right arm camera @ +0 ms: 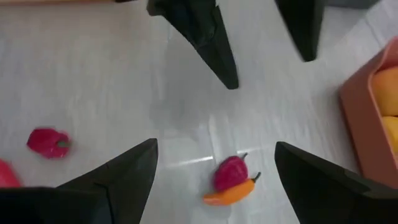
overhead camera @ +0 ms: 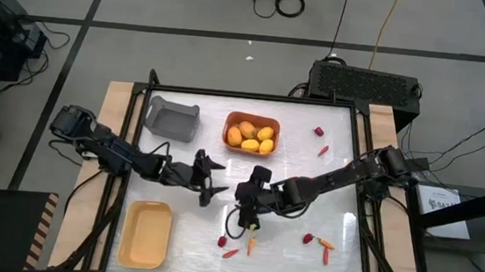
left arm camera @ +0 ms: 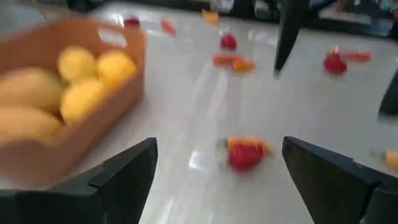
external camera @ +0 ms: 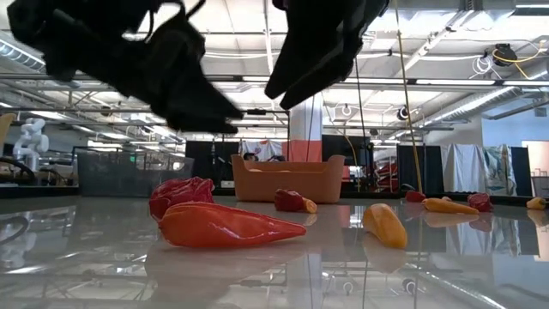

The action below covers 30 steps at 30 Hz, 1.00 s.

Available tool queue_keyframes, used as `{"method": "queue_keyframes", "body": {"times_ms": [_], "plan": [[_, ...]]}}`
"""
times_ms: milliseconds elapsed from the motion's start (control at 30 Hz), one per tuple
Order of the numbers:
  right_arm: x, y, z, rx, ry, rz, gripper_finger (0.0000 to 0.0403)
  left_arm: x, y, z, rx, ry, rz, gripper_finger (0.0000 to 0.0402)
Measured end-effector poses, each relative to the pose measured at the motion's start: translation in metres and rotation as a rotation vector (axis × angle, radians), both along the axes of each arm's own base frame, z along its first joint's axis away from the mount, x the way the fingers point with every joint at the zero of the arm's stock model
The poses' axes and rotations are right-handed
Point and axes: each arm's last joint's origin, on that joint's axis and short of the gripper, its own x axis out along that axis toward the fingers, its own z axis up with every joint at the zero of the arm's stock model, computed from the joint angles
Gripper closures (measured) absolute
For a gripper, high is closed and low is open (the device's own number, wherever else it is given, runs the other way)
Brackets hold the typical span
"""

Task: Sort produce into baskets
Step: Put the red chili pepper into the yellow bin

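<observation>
Your right end effector point(overhead camera: 248, 214) hangs released, fingers spread, at lower centre of the high view, just above a small red pepper lying against an orange pepper. Your left end effector point(overhead camera: 212, 178) is also released and empty, near it, just to its left. The yellow fruits point(overhead camera: 251, 136) already sit in the orange basket point(overhead camera: 228, 124) at upper centre; the grey basket point(overhead camera: 172, 118) and yellow basket point(overhead camera: 146, 233) look empty. Small red and orange peppers are scattered along the lower and right tabletop point(overhead camera: 324, 209). Likely trouble: closing down could catch red and orange peppers together, mixing kinds, or squirt the small red pepper away. The two arms are close enough to collide.
</observation>
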Motion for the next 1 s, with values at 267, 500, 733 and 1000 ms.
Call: {"method": "queue_keyframes", "body": {"times_ms": [267, 500, 733, 1000], "plan": [[-0.027, 0.035, 0.009, -0.129, 0.025, 0.066, 0.0090, 0.014, -0.021, 0.016, -0.023, -0.093, -0.054, 0.0049], [-0.093, 0.073, 0.022, -0.413, -0.028, -0.032, 0.0090, 0.048, -0.058, 0.011, -0.015, -0.077, -0.113, 0.0049], [-0.128, 0.078, 0.056, -0.361, -0.169, -0.081, 0.0090, 0.093, -0.086, 0.000, 0.031, 0.049, -0.132, 0.0049], [-0.133, 0.086, 0.069, -0.306, -0.250, -0.043, 0.0090, 0.110, -0.087, 0.005, 0.132, 0.373, -0.065, 0.0049]]}}
